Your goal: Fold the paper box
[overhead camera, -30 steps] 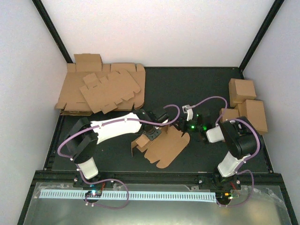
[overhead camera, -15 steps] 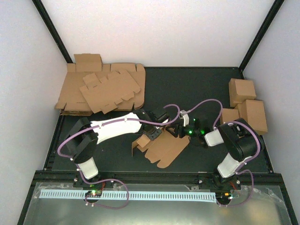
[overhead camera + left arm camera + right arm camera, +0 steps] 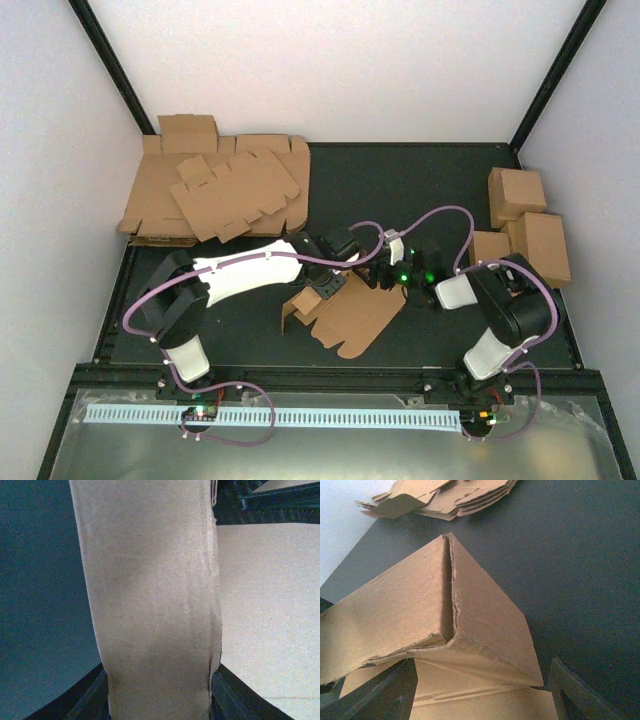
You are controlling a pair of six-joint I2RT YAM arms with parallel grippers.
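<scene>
My left tool [image 3: 326,290] is clamped on the upright left flap of the paper box [image 3: 352,315]. My right tool [image 3: 388,272], jaws apart, faces the box's raised far-right fold, whose ridge runs straight ahead.

**Both arms reaching inward, grippers side by side**

The left arm [image 3: 240,268] is stretching from its base at the near edge out to the right. Its white link is lying nearly level and its wrist is dipping toward the middle. The left gripper [image 3: 323,284] is clamping a panel of the paper box [image 3: 355,315], which is filling the whole gap between its two fingers [image 3: 90,700]. The right arm [image 3: 510,305] is rising from its base and bending leftward. The right gripper [image 3: 385,272] is pointing toward the left one, just beside it. Its fingers [image 3: 580,692] are standing wide apart, straddling a raised fold without squeezing it.
</scene>
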